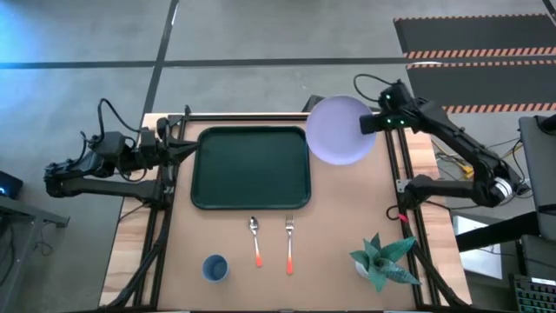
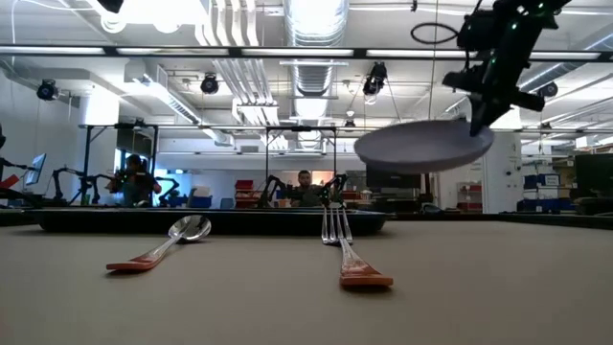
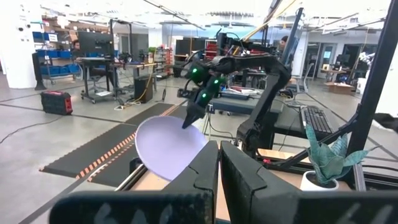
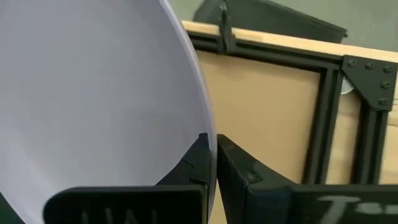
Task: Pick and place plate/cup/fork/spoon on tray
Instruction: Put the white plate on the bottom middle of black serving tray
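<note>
My right gripper (image 1: 372,124) is shut on the pale lavender plate (image 1: 340,130), which hangs in the air at the table's far right, just right of the dark green tray (image 1: 252,167). The plate also shows in the low view (image 2: 421,146), the left wrist view (image 3: 168,149) and the right wrist view (image 4: 93,93). The spoon (image 1: 254,239) and fork (image 1: 289,243) lie side by side on the table, near of the tray. The blue cup (image 1: 215,268) stands upright near the near-left edge. My left gripper (image 3: 219,168) waits shut at the tray's left side. My right gripper pinches the plate's rim (image 4: 208,140) at its right edge between its two fingers, one on the upper face and one below. The fingers come from the right, slanting down. The plate is lifted clear of the table, tilted a little.
A potted green plant (image 1: 382,261) stands at the near right of the table. Black frame rails (image 1: 400,165) run along the table's left, right and far edges. Bare table lies between the tray and the plant.
</note>
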Controlling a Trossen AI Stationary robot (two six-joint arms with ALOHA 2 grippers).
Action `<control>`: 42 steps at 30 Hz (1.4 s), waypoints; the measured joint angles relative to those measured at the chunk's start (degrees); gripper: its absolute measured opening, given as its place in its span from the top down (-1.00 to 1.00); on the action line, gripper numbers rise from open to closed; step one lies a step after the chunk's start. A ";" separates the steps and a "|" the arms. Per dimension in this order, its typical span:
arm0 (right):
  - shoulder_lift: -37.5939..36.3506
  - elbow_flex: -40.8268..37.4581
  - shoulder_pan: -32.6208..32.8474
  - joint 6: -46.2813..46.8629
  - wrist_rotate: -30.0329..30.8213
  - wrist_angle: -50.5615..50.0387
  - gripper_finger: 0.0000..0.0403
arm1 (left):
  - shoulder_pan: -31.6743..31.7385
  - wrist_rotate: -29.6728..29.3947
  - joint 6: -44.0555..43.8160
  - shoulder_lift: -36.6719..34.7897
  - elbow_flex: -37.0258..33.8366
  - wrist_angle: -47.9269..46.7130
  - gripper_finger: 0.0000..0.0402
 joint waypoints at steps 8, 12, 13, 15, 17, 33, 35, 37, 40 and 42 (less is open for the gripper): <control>-1.03 0.68 11.03 6.29 -2.91 8.81 0.97 | -0.02 -0.02 0.01 0.26 0.00 -0.01 1.00; 2.65 0.85 18.67 8.64 -4.42 19.35 0.96 | -0.01 -0.02 0.01 0.38 0.00 -0.03 1.00; 3.98 0.85 20.32 9.03 -5.05 21.35 0.96 | -0.02 -0.01 0.01 0.42 0.00 -0.03 1.00; 7.11 0.85 23.37 9.75 -5.45 24.84 0.96 | 0.00 -0.02 0.01 0.42 0.00 -0.05 1.00; 10.72 0.91 25.96 10.62 -5.47 26.79 0.96 | -0.02 -0.02 0.01 0.48 0.00 -0.03 1.00; 41.48 17.96 32.83 7.72 -9.15 29.41 0.96 | 0.00 -0.04 -0.02 0.51 -0.09 -1.60 1.00; 44.64 20.66 33.05 6.33 -9.67 27.03 0.96 | 0.00 -0.02 -0.04 0.46 -0.09 -1.58 1.00; 47.06 23.08 33.07 5.04 -9.73 23.17 0.96 | -0.01 -0.02 -0.04 0.48 -0.09 -1.58 1.00; 49.61 25.13 33.03 3.86 -9.68 17.84 0.96 | 0.00 -0.02 -0.04 0.50 -0.09 -1.58 1.00; 50.41 25.30 32.95 2.99 -9.40 16.60 0.96 | -0.02 -0.04 -0.05 0.52 -0.09 -1.58 1.00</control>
